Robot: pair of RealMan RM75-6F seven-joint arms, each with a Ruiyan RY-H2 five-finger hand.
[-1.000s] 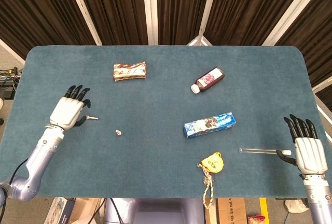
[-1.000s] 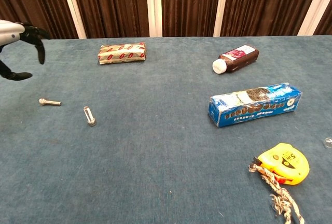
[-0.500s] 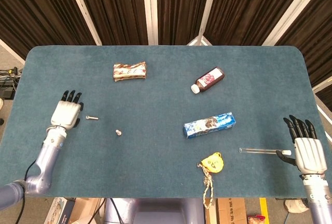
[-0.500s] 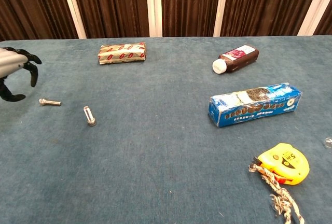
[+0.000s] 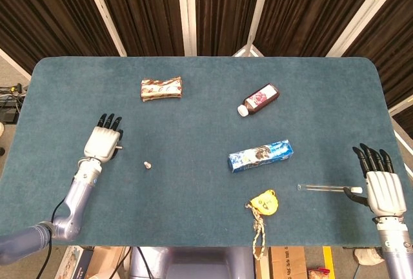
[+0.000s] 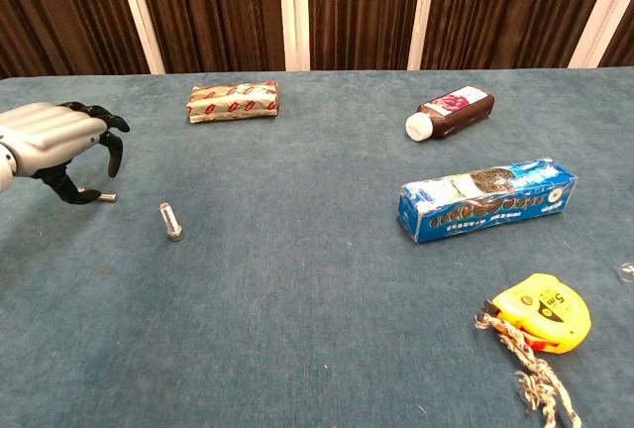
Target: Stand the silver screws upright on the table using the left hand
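The left hand [image 6: 54, 141] hovers low over the left part of the teal table [image 5: 206, 98], palm down, its dark fingers [image 6: 111, 146] curled downward around one silver screw [image 6: 97, 195]. That screw lies on its side on the cloth, directly under the hand; in the chest view only its end shows beside the thumb tip, and in the head view its end shows just right of the hand. Whether the fingers touch the screw cannot be told, and nothing is visibly lifted or pinched. The second silver screw [image 6: 171, 221] is just to the right of the hand and a little nearer the robot, apart from it; in the chest view it appears to stand upright on the cloth, while from the head view [image 5: 147, 163] it is only a small pale spot. The right hand [image 5: 382, 185] hovers at the table's right edge with its fingers straight and spread, holding nothing; a clear glass tube [image 5: 321, 188] lies just beside its thumb. Elsewhere on the table are a wrapped snack bar [image 5: 161, 88], a small brown bottle [image 5: 259, 99] on its side, a blue biscuit box [image 5: 261, 155] and a yellow tape measure [image 5: 264, 202].
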